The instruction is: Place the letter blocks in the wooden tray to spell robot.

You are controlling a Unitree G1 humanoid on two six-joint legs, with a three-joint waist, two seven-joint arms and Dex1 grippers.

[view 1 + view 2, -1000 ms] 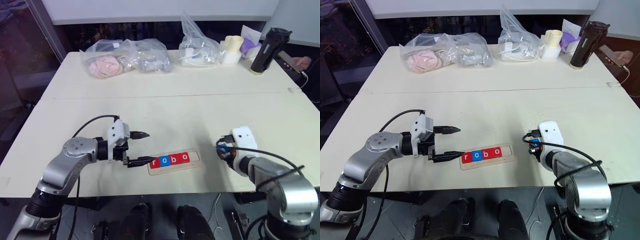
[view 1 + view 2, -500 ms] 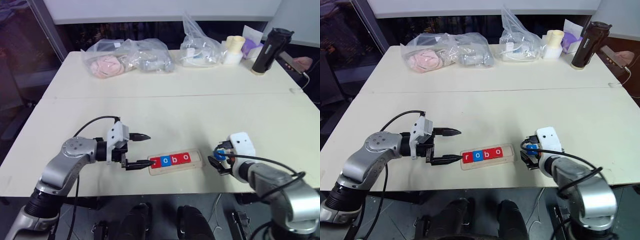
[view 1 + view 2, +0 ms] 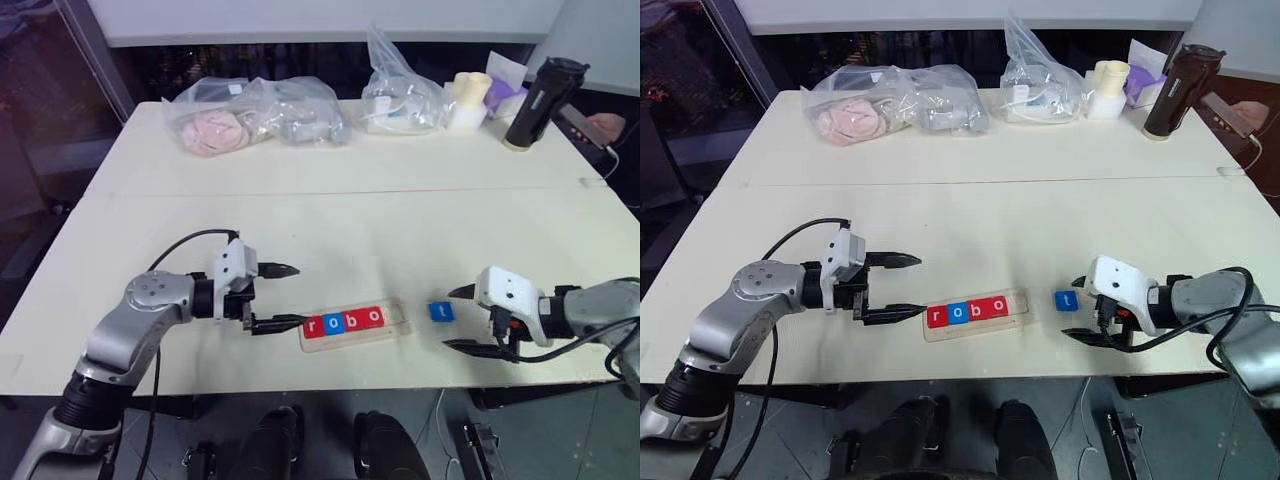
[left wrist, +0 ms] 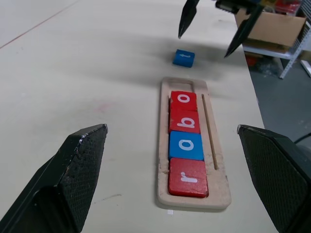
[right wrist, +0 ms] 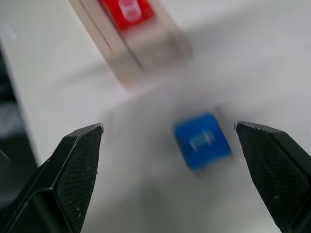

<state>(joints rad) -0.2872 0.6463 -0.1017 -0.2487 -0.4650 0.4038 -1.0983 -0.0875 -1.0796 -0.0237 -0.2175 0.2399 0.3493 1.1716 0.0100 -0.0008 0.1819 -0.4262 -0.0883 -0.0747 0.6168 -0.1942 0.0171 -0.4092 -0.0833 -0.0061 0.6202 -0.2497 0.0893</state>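
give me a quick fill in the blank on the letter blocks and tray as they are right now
1. The wooden tray holds ____ letter blocks.
2. The blue t block lies on the ____, off the tray's right end.
3. The right end effector stands ____ beside the t block, holding nothing.
4. The left end effector is open at the tray's ____ end.

Missing words: four; table; open; left
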